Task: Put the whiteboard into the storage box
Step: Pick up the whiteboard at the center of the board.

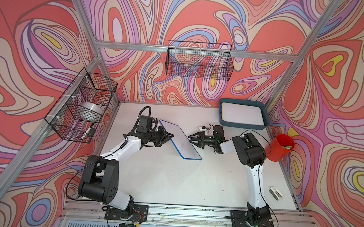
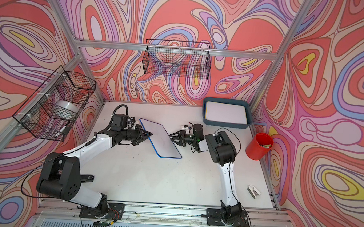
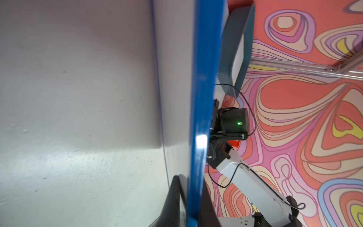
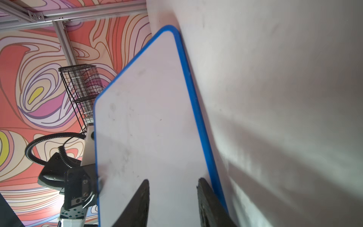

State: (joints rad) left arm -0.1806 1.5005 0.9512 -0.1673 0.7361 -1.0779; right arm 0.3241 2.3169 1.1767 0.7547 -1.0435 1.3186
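A blue-rimmed whiteboard point(image 1: 180, 140) point(image 2: 160, 140) stands tilted in the middle of the table. One long edge rests on the table and the other is raised. My left gripper point(image 1: 171, 136) point(image 2: 151, 134) point(image 3: 191, 176) is shut on the raised blue edge point(image 3: 200, 98). My right gripper point(image 1: 189, 139) point(image 2: 171, 138) point(image 4: 172, 179) is open on the opposite side, its fingertips against the board's white face point(image 4: 147, 118), one beside the lower rim. The teal storage box point(image 1: 241, 124) point(image 2: 226, 124) point(image 3: 229, 49) sits at the back right, with another white board point(image 1: 242, 114) lying flat inside.
A red bucket point(image 1: 280, 147) stands by the right wall, just behind my right arm. Black wire baskets hang on the back wall point(image 1: 199, 60) and the left wall point(image 1: 83, 105). A small white item point(image 1: 276, 192) lies near the table's front right edge.
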